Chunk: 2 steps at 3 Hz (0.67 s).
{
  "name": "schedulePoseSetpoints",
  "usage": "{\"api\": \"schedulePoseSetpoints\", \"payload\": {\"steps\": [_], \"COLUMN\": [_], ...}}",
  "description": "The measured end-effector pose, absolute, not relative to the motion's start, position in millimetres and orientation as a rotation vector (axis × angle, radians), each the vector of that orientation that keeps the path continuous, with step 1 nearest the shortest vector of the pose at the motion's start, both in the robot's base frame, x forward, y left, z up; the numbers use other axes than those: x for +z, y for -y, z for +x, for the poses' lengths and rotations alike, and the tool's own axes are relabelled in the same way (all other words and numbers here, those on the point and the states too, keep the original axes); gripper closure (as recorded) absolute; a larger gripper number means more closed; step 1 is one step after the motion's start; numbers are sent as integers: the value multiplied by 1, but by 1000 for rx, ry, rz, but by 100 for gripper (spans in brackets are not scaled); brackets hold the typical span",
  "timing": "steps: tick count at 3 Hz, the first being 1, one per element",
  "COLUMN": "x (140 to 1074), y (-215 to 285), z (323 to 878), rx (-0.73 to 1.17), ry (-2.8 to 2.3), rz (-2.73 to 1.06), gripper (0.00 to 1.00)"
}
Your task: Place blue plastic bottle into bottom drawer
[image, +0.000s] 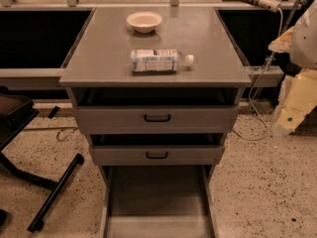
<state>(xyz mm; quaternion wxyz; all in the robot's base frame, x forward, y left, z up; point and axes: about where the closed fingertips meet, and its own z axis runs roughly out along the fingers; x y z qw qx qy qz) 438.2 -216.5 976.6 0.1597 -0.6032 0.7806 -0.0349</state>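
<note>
At the far left, a black stand [29,182] sits on the speckled floor [267,192], its legs reaching toward the grey cabinet [99,53] in the middle of the scene. On the cabinet's flat top, toward the far edge, stands a cream bowl [144,21], upright. Nearer than the bowl and apart from it lies the blue plastic bottle [157,60], on its side across the top, with its white cap pointing right. It rests close to the near edge of the top.

Below the top, the upper drawer [198,119] and the middle drawer [198,155] each carry a black handle, and both stand slightly pulled out. Beneath them the bottom drawer [157,202] is drawn out toward the near side, its plain grey floor showing between the side rails.

To the right of the cabinet a white cable [257,90] hangs down to the floor. My gripper [290,115] is at the far right edge, a pale cream shape beside the cabinet and well apart from the bottle. It is open.
</note>
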Motion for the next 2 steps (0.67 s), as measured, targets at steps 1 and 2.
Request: {"api": "schedulePoseSetpoints", "payload": {"steps": [1,2], "x": [977,969], "y": [217,208], "z": [438,457], "rx": [-100,-68], "ry": [-2231,-2199], "rz": [-1724,-1726], "gripper": [0,0]}}
